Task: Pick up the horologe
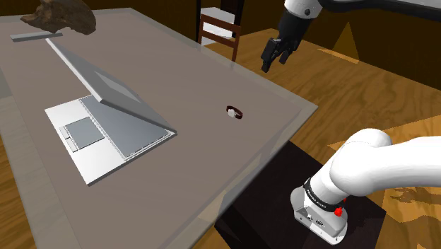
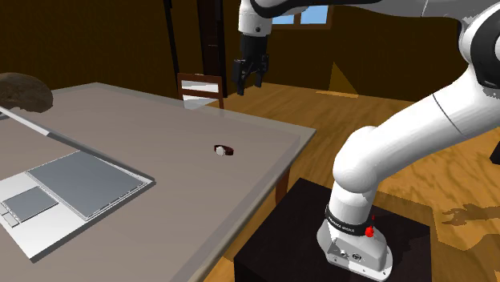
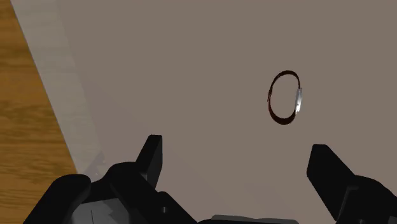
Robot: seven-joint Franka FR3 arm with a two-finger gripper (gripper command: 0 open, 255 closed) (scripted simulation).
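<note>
The all-black two-finger claw (image 1: 274, 58) (image 2: 248, 80) (image 3: 238, 156) hangs high in the air, fingers spread wide apart with nothing between them. Below it runs the chair-side edge of the flat grey-brown table (image 1: 177, 184) (image 2: 160, 232) (image 3: 191, 57). The small wristwatch with a dark brown band and silver face (image 1: 234, 112) (image 2: 223, 149) (image 3: 285, 97) lies on the table near that edge, toward the corner closest to the stand. An open silver-grey laptop (image 1: 106, 120) (image 2: 56, 184) sits further in, well apart from the watch. A brown wooden chair (image 1: 219, 32) (image 2: 200, 86) stands beyond the edge.
</note>
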